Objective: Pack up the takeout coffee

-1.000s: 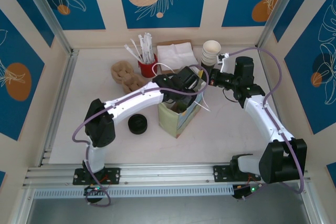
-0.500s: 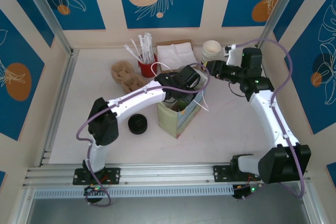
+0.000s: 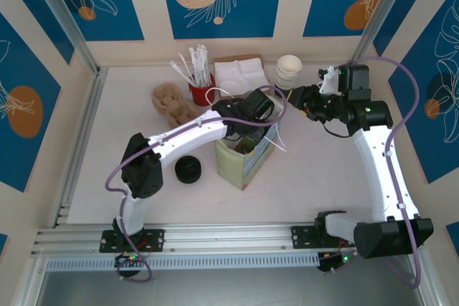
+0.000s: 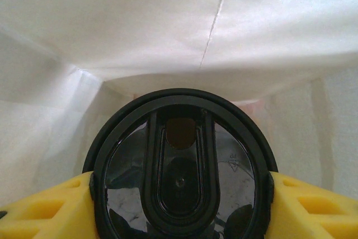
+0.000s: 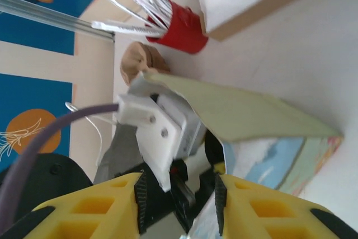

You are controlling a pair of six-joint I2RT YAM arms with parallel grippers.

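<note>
holding the coffee point(image 4: 180, 138) at its black lid rim, the left pincer point(image 4: 180, 205) sits down inside the bag point(image 3: 242, 164). cup looks upright, its axis pointing at the bag floor, dead centre between the fingers. the right pincer point(image 3: 307, 98) hangs part-open and empty, just right of the bag mouth. left arm is nearer, so letting go looks next.
</note>
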